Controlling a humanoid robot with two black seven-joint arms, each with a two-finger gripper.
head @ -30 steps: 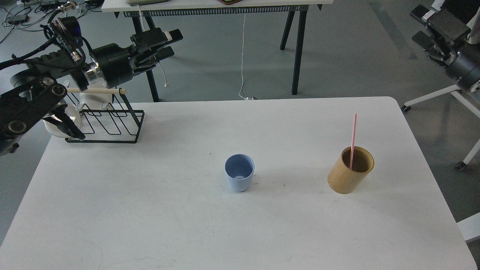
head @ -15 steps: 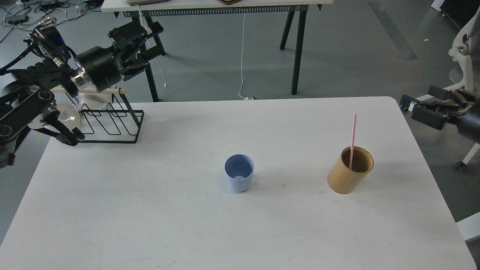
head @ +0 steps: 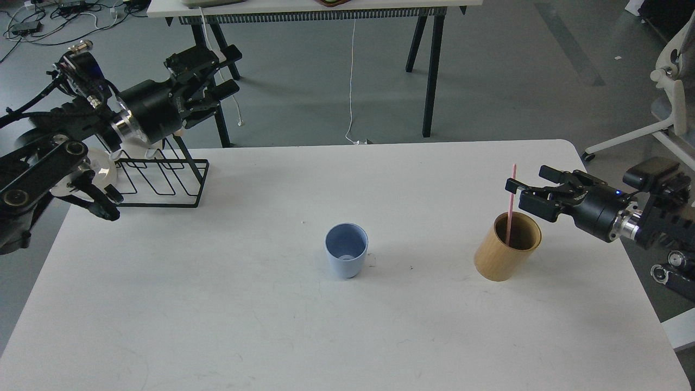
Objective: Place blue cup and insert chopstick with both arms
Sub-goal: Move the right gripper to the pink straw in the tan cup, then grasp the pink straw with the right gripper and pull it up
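The light-blue cup (head: 346, 257) stands upright and empty at the table's middle. The pink chopstick (head: 510, 203) stands nearly upright inside the tan wooden cylinder holder (head: 507, 246) at the right. My right gripper (head: 525, 193) comes in from the right, open, its fingers level with the chopstick's upper part and just right of it, not touching. My left gripper (head: 214, 73) is open and empty, raised above the black wire rack at the far left, well away from the cup.
A black wire rack (head: 157, 179) stands at the table's far left corner, with white cups on it. Another table's legs (head: 429, 70) and a cable lie beyond the far edge. A white chair (head: 670, 81) stands at the right.
My right arm has swung down from the upper right to the table, bringing its open gripper up beside the chopstick. My left arm has shifted slightly over the rack.
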